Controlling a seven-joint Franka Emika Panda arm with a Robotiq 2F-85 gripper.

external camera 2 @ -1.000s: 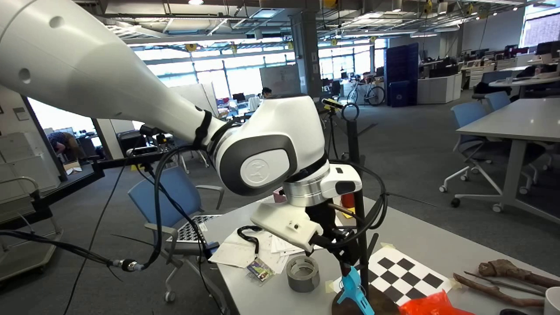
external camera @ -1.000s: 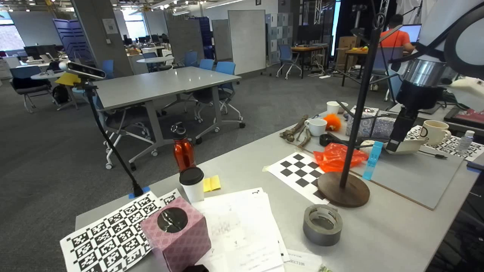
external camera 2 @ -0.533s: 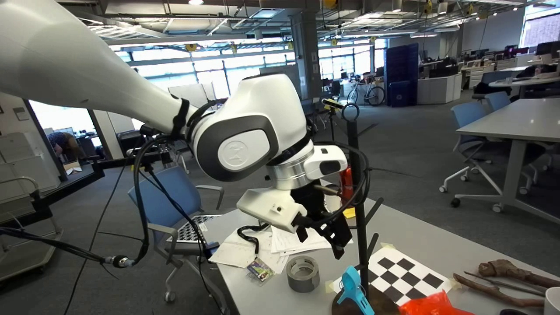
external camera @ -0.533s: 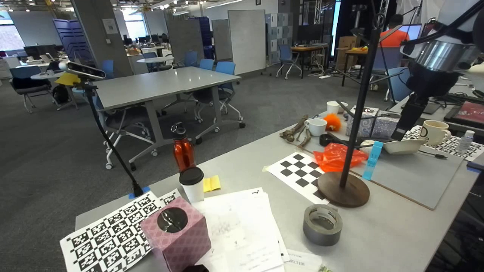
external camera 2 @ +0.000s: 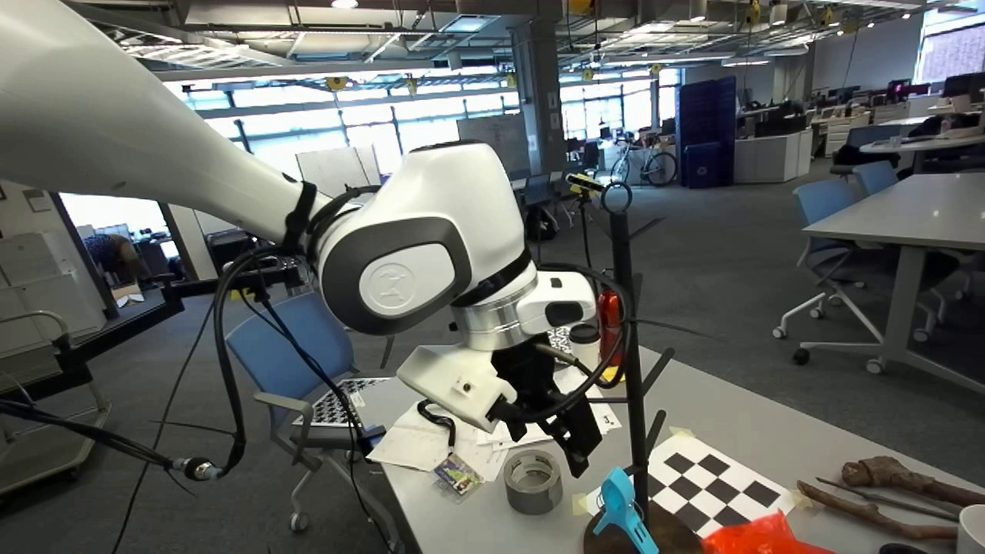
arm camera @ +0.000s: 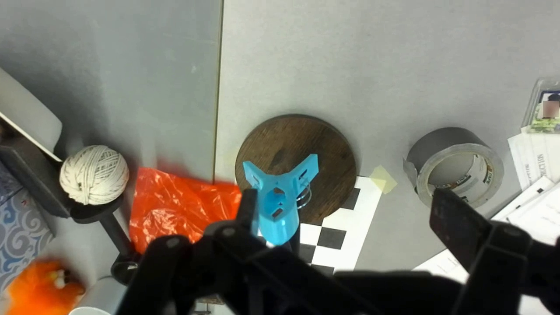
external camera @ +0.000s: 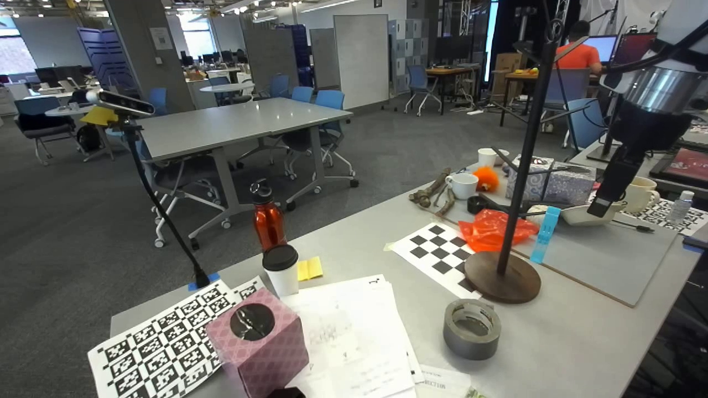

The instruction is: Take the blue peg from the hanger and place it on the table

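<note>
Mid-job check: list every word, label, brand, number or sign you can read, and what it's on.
"CTION": end of a sideways word on a slip; start unclear.
Tape: print too small.
Papers: print too small.
Badge: too blurred.
Pillar notice: too small.
Bin: white mark too small.

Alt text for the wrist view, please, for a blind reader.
Blue peg seen from above over a round wooden base, the open, empty gripper across the bottom. Red plastic and a ball of string show at left, a roll of grey tape at right.
</note>
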